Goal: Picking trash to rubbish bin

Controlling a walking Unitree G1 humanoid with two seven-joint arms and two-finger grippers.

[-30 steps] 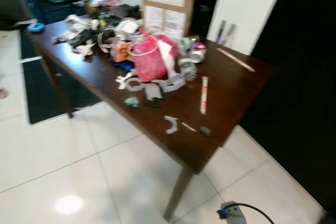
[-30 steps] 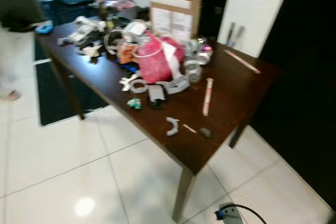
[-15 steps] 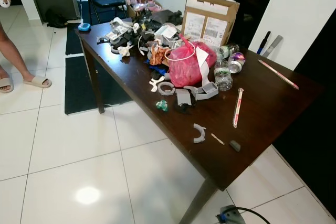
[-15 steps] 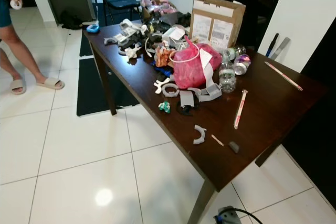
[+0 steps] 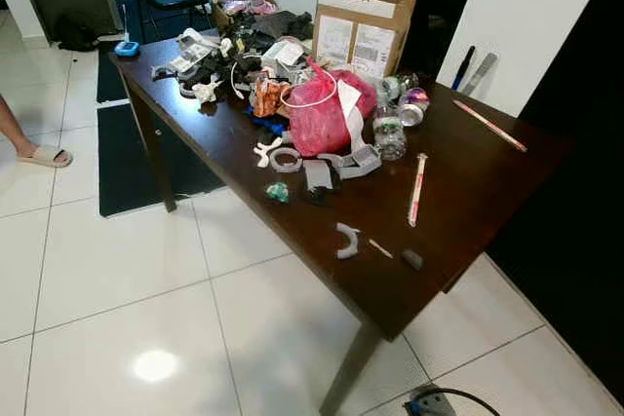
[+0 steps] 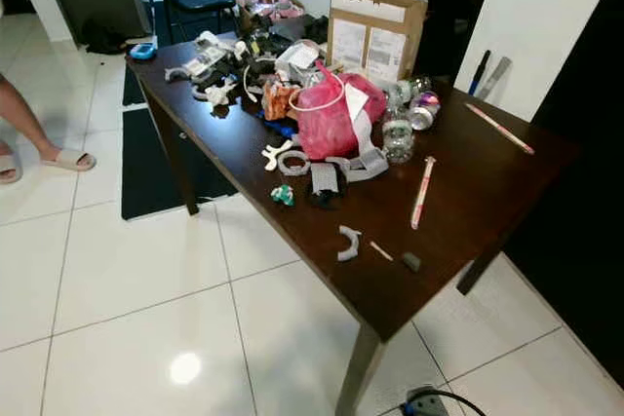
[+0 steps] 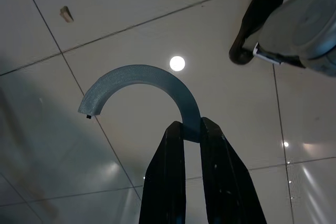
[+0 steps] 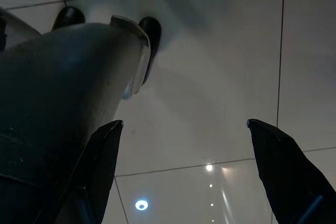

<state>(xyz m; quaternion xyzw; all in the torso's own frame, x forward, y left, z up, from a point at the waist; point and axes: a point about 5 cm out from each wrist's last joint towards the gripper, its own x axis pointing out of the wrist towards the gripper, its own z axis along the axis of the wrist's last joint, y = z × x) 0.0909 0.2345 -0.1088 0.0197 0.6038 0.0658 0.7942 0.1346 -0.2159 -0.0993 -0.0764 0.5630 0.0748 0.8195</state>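
Left gripper (image 7: pixel 191 129) hangs low over the white tiled floor (image 7: pixel 131 3), fingers pressed together and pinching one end of a curved grey plastic strip (image 7: pixel 139 80); the rest of the strip arcs free above the tiles. Right gripper (image 8: pixel 184 145) also hangs above the floor, fingers spread wide, holding nothing. Ahead: dark wooden bench (image 5: pixel 468 192) heaped with litter. Pink plastic bag (image 5: pixel 327 109) near the middle, cardboard box (image 5: pixel 361 26) behind it, clear plastic bottle (image 5: pixel 389 135) just beside the bag, pink-and-white stick (image 5: pixel 417 189) lying toward the near corner. Another grey curved scrap (image 5: pixel 346 240) lies near the front edge, well apart from the heap. A person's sandalled foot (image 5: pixel 41 154) on the tiles, far left
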